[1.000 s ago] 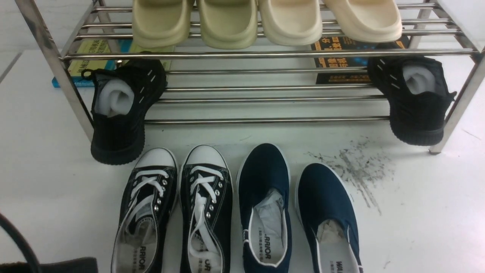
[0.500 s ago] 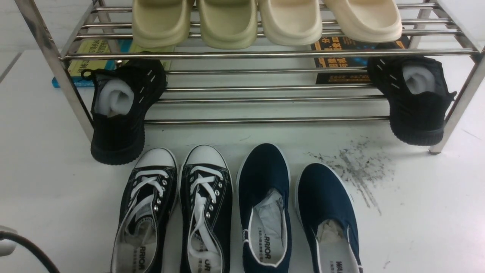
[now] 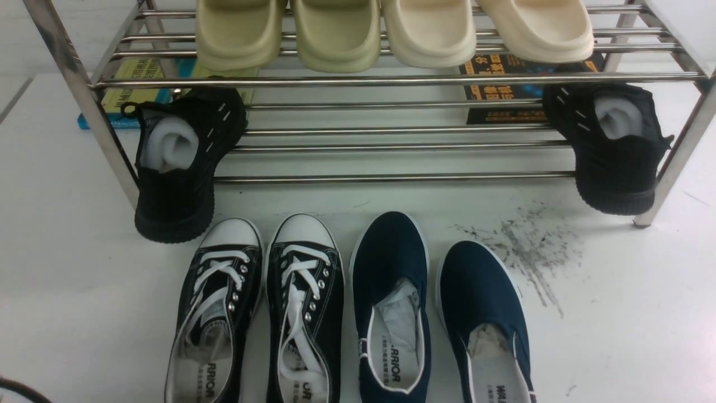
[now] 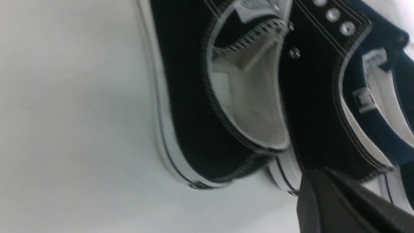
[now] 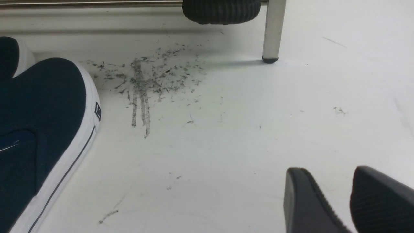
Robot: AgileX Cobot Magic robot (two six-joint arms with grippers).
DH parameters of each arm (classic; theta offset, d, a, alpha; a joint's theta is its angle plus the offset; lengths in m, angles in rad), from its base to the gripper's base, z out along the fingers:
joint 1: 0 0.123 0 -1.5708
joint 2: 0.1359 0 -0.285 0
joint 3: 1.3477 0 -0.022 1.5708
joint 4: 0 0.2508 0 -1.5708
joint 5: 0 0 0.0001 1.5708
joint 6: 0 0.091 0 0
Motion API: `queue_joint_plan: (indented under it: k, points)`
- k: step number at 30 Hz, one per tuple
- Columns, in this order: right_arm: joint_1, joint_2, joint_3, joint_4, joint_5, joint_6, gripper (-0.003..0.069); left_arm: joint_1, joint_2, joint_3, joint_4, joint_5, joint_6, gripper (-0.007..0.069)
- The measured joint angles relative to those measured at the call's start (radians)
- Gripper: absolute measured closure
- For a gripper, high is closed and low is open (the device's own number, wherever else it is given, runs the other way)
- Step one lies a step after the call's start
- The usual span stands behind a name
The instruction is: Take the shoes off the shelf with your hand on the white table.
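Bench (image 3: 626, 313): one white surface, with one patch of dark scuff marks (image 3: 526, 246) to the left of the rack's right leg.
Rack (image 3: 391, 79): one, two tiers of shiny steel bars, standing on the bench.
Books: two, lying flat behind the lower tier, a green and blue one (image 3: 134, 73) on the left and a black and orange one (image 3: 503, 89) on the right.
Slippers (image 3: 391, 31): four pale ones in a row on the top tier.
Black knit shoes: two, stuffed with white paper, one (image 3: 179, 162) hanging off the lower tier's left end, the other (image 3: 612, 148) off its right end.
Laced sneakers (image 3: 263, 313): two, side by side on the bench in front of the rack, toes toward it.
Navy slip-ons (image 3: 436, 313): two, on the bench just right of the sneakers.
Change: the black cable and arm part at the front view's lower left corner have almost gone; only a thin sliver (image 3: 22, 386) is left. The shoes lie as before.
Left gripper (image 4: 343, 200): only a dark blurred part shows, near the sneakers' heels; I cannot tell how far apart its jaws are; nothing seen held.
Right gripper (image 5: 347, 197): jaws apart with a gap between them, holding nothing, low over bare bench, well apart from the nearer slip-on.
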Motion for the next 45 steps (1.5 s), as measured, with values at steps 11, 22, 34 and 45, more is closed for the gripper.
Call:
queue_joint_plan:
  k: [11, 22, 34, 45]
  points:
    - [0.0, 0.0, 0.0, 0.0, 0.0, 0.0, 0.0417, 0.586, -0.123, 0.033, -0.342, -0.021, 0.776, 0.0592]
    - [0.0, 0.0, 0.0, 0.0, 0.0, 0.0, 0.0417, 0.714, -0.238, 0.145, -0.372, -0.07, 0.827, 0.0587]
    - [0.0, 0.0, 0.0, 0.0, 0.0, 0.0, 0.0417, 0.714, -0.24, 0.156, -0.235, -0.086, 0.655, 0.0579]
    - [0.0, 0.0, 0.0, 0.0, 0.0, 0.0, 0.0417, 0.714, -0.24, 0.159, -0.219, -0.085, 0.634, 0.0571]
